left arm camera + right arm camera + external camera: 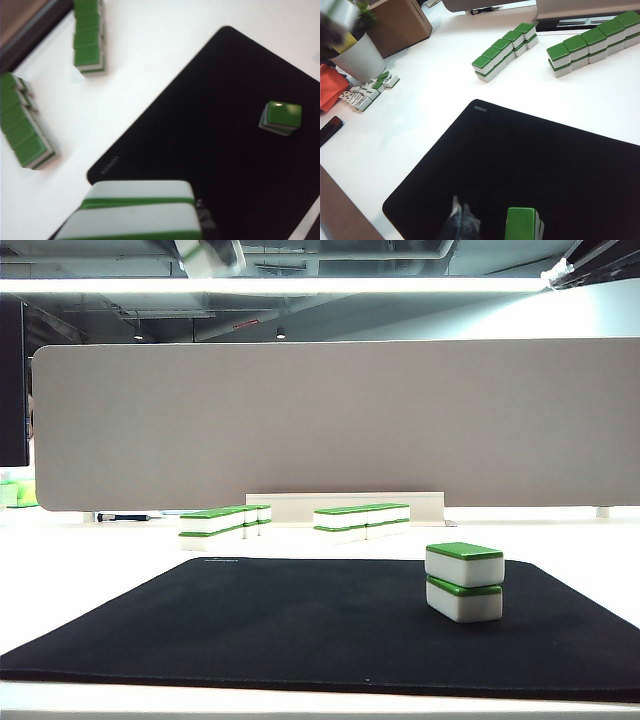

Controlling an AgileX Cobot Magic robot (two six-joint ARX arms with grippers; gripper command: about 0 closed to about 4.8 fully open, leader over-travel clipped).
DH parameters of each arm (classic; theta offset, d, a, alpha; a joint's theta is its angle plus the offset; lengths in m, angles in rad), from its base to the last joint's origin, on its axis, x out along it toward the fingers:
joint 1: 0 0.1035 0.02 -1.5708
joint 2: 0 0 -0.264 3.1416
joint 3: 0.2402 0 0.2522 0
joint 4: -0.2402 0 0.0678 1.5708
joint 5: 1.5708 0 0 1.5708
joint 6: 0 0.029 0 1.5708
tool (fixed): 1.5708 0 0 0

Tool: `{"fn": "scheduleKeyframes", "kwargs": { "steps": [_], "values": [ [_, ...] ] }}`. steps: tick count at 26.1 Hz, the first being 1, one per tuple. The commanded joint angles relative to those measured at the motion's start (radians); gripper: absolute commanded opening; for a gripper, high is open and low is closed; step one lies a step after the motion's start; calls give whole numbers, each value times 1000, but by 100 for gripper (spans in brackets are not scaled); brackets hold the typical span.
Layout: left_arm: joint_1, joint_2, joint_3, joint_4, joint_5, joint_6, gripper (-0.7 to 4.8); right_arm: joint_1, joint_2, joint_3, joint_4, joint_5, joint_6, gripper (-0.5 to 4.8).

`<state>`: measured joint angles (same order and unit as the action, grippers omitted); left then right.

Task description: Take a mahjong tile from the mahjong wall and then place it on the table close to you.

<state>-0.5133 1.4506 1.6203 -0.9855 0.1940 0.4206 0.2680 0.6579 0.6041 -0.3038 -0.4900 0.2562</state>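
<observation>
Exterior, mat: black mat covers the near part of the white table; a two-tile stack stands on it toward its right edge.
Exterior, mahjong wall: mahjong wall runs along the table's far edge in two sections, below the grey partition panel.
Exterior, grippers: the tip of one shows at the top edge, left of centre, holding tiles.
Left wrist, left gripper: left gripper pinches two stacked tiles above the mat's corner; wall sections lie well apart on bare table.
Right wrist, right gripper: right gripper hangs over the mat's near edge beside the stack; its spread cannot be told.
Right wrist, table corner: white plant pot, loose tiles.
</observation>
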Motion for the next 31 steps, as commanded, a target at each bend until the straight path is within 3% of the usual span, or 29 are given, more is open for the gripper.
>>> {"fn": "scheduleKeyframes", "kwargs": {
  "steps": [1, 14, 20, 27, 31],
  "values": [
    [0, -5, -93, 104, 13, -10, 174, 1, -2, 3, 16, 2, -2, -1],
    [-2, -4, -378, 347, 171, -42, 174, 1, -2, 3, 16, 2, -2, -1],
    [-6, 13, -410, 372, 172, -57, 174, 1, -2, 3, 16, 2, -2, -1],
    [-66, 29, -409, 343, 82, -65, 174, 1, -2, 3, 15, 2, -2, -1],
    [-167, 58, -409, 325, -20, -57, 174, 1, -2, 3, 15, 2, -2, -1]
  ]
}}
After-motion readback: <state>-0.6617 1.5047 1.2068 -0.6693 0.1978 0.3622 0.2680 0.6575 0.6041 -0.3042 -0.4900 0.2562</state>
